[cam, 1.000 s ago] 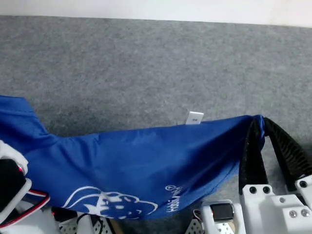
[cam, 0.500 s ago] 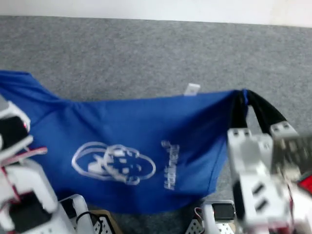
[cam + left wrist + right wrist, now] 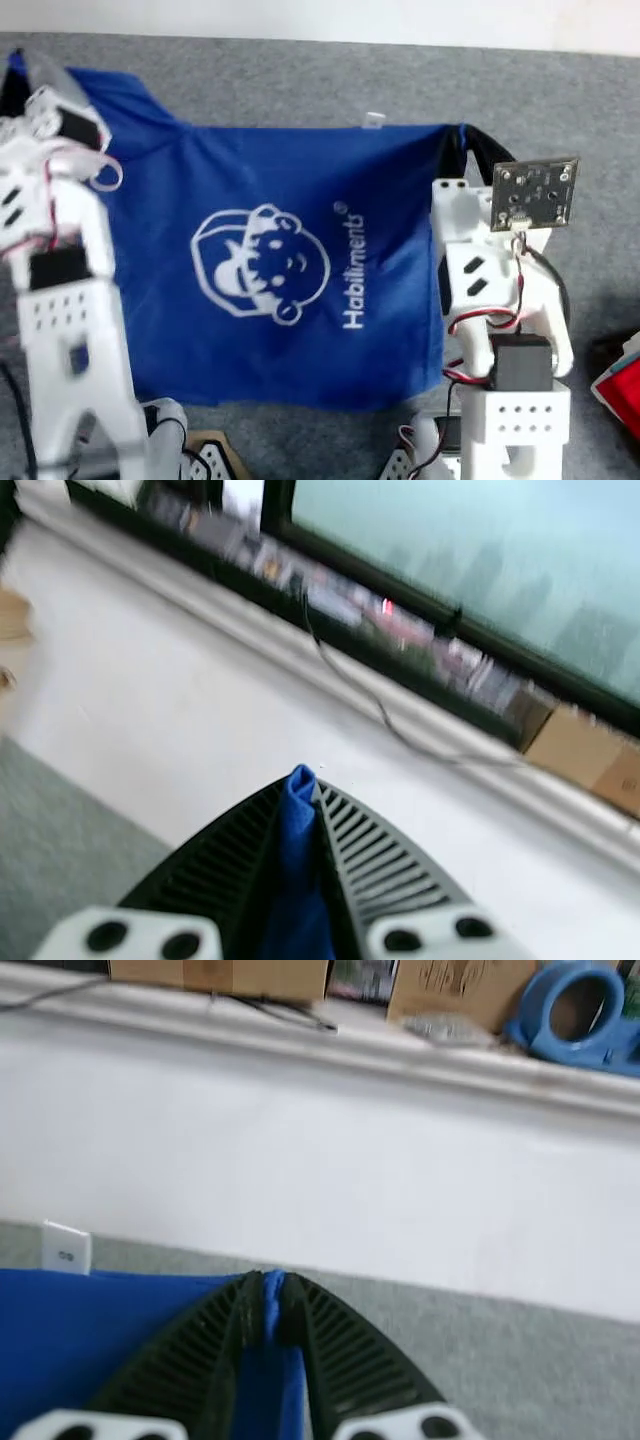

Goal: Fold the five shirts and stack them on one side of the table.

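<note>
Since the earlier frames, both arms have carried the blue shirt (image 3: pixel 270 270) farther across the desk (image 3: pixel 560 90). It now spreads between them with its print facing the high camera. The left jaws and the right jaws are each clamped shut on a top corner. Watch for slip: only a thin fold sits at the tips, so uneven pull could free a corner.

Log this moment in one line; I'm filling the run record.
blue shirt: spread, unfolded | left gripper: shut on shirt edge | right gripper: shut on opposite edge | phase: pre-fold
</note>
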### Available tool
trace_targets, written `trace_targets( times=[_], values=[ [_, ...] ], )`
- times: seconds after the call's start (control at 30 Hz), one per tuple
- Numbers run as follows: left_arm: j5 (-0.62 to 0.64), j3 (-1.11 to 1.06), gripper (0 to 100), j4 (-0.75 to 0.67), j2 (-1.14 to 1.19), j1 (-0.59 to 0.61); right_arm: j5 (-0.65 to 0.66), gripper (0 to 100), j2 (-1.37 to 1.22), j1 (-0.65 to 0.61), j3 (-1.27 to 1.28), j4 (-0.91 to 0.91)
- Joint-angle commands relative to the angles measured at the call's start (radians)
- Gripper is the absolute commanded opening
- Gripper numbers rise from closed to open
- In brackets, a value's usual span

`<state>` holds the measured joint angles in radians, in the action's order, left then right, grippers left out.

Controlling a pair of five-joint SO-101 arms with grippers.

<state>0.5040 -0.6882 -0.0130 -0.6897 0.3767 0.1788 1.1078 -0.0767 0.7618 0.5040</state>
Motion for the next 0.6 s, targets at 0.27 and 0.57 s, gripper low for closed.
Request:
trace_targets(
  times=[0.27, 0.57],
  values=[
    [0.006, 0.512, 1, -0.026, 0.498, -0.036, -0.008, 0.7, -0.315, 0.097, 0.030, -0.493],
    [0.006, 0.901, 1, -0.026, 0.816, -0.102, -0.008, 0.7, -0.654, 0.097, -0.145, -0.711]
  ],
)
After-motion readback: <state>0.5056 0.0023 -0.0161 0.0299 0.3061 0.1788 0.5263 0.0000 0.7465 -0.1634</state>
